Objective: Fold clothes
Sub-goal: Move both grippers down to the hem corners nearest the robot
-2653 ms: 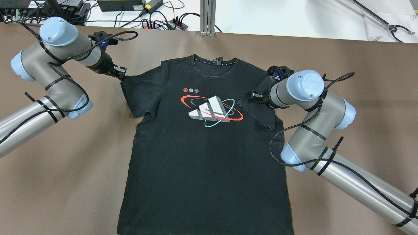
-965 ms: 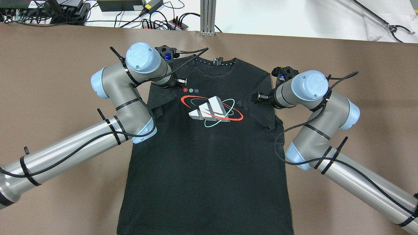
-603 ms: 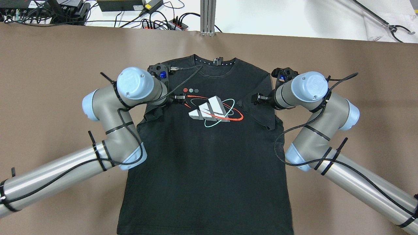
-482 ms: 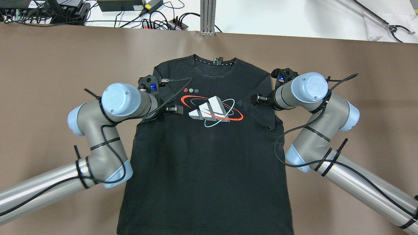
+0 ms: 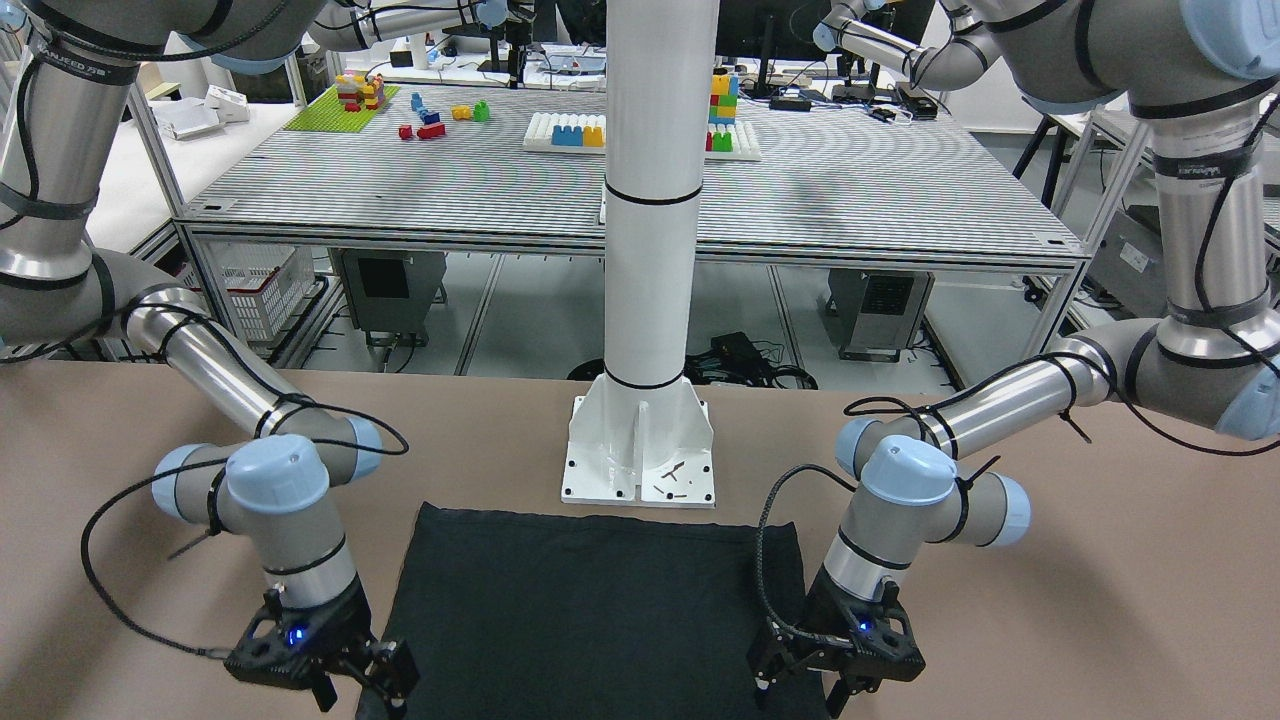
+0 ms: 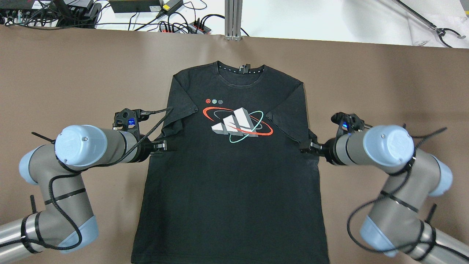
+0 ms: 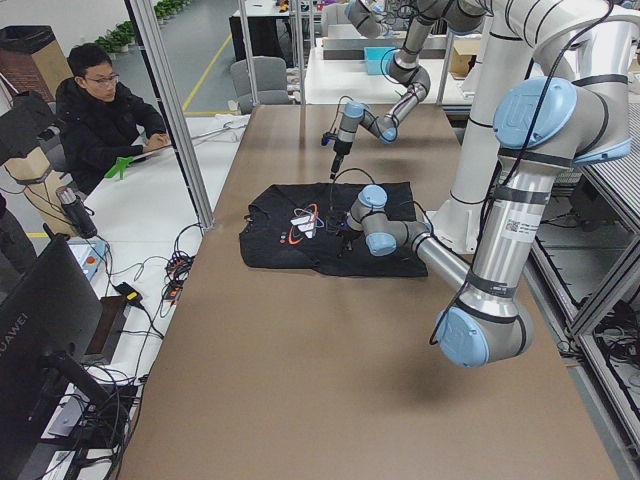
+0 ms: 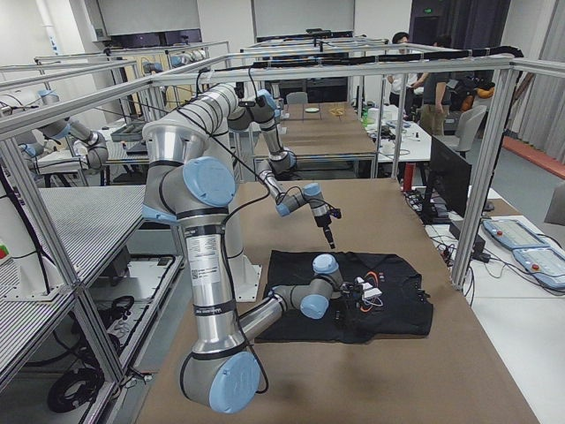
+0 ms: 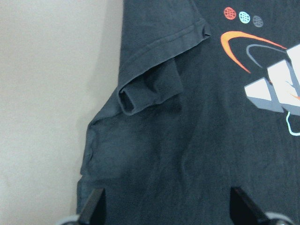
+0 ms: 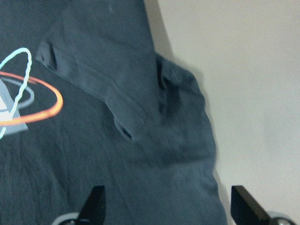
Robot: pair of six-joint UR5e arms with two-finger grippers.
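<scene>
Left hand (image 6: pixel 160 146), fingers spread wide and holding nothing, has drawn back from over the chest print (image 6: pixel 236 123) to the side edge of the T-shirt (image 6: pixel 231 190). It is now just below the left-side sleeve (image 6: pixel 178 110), which has been folded inward. Right hand (image 6: pixel 307 146), equally wide and empty, has dropped from above the folded right-side sleeve (image 6: pixel 289 119) to the opposite edge. The black shirt lies flat, front up, mid-worktop (image 6: pixel 73 80). Its hem runs off the bottom of the overhead view, and the front-facing view crops both hands. The fingertips are clear above the fabric.
</scene>
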